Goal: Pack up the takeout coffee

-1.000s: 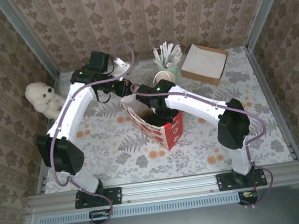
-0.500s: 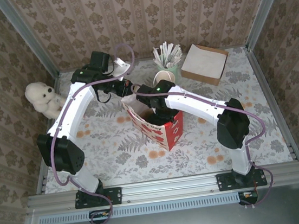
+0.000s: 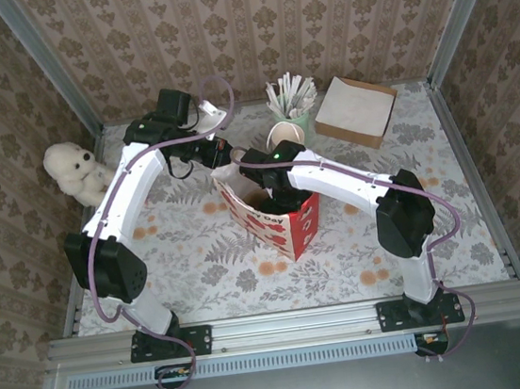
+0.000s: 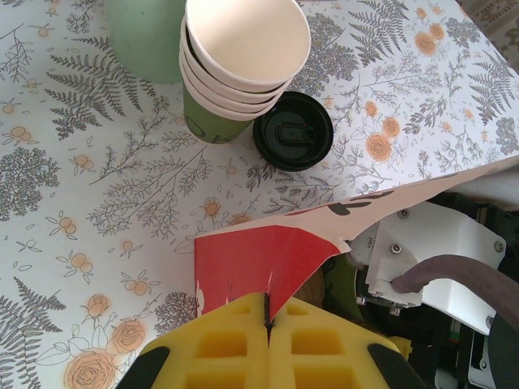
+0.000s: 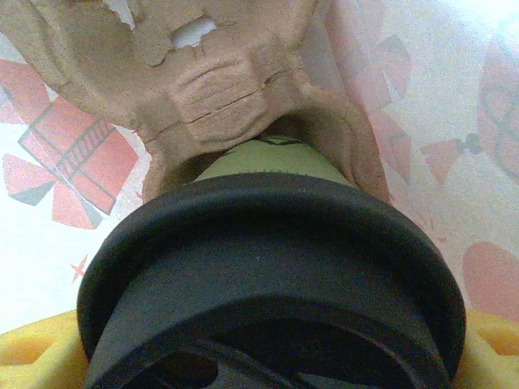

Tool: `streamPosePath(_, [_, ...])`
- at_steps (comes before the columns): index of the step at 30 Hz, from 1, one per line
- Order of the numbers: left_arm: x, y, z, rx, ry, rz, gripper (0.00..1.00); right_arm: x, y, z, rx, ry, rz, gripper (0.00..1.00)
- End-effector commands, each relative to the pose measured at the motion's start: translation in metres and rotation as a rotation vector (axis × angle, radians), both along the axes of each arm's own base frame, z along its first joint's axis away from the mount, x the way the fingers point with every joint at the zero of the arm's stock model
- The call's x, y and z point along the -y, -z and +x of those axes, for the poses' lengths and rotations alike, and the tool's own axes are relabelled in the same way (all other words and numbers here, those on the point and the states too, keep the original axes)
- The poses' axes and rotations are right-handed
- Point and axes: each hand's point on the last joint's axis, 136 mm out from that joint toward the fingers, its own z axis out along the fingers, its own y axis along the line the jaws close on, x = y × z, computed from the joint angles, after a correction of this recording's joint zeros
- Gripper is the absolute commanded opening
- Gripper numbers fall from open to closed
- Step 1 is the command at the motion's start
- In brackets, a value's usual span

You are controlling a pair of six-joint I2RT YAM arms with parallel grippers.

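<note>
**DESK:** Right pincer (image 5: 259, 365), what has it got?

**FIELD:** It is clamped on the takeout coffee (image 5: 268, 162), with yellow pads (image 5: 32, 361) on either side just under the black lid (image 5: 276, 259). Cup and pincer are down inside the red-and-white paper bag (image 3: 288, 229), over a brown pulp carrier (image 5: 219, 89) at the bag's bottom. I cannot tell whether the cup's foot is seated in the carrier.

**DESK:** And the left?

**FIELD:** Left pincer (image 4: 268, 324) has its pads pressed together on the bag's rim, on the side away from the arm bases, holding the mouth open.

**DESK:** How will the cup handle?

**FIELD:** Judging by looks, it is light, with a thin paper wall that would dent under a hard squeeze. The press-on lid could pop off and spill. The best hold is probably high on the wall, under the lid's rim where the paper is stiffest, with the cup kept upright.

**DESK:** Other containers?

**FIELD:** Beyond the bag, on the tabletop (image 4: 81, 203), nested cream cups (image 4: 243, 40) stand empty at the top, with a loose lid (image 4: 293, 130) just beside their base. Next to them is a pale green cup (image 4: 146, 32) of white sticks (image 3: 290, 91). The bag holds the carrier and the coffee, and anything else inside it is hidden.
</note>
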Motion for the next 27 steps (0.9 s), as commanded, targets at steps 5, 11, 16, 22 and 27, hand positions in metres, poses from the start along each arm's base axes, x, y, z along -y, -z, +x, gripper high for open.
streamPosePath(5, [0.0030,-0.0082,-0.0016,0.014,0.027,-0.013,0.00,0.0052,0.0085,-0.0001,-0.019,0.019,-0.014,0.59])
streamPosePath(11, [0.0031,-0.0087,-0.0019,0.014,0.027,-0.015,0.00,0.0057,0.0079,-0.0003,-0.019,0.019,-0.015,0.59])
streamPosePath(16, [0.0030,-0.0098,-0.0021,0.018,0.028,-0.015,0.00,0.0059,0.0068,-0.0007,-0.019,0.020,-0.013,0.59])
streamPosePath(22, [0.0031,-0.0092,-0.0021,0.017,0.028,-0.016,0.00,0.0062,0.0056,-0.0012,-0.018,0.021,-0.013,0.59])
streamPosePath(27, [0.0031,-0.0097,-0.0018,0.019,0.029,-0.017,0.00,0.0063,0.0050,-0.0011,-0.017,0.020,-0.013,0.59])
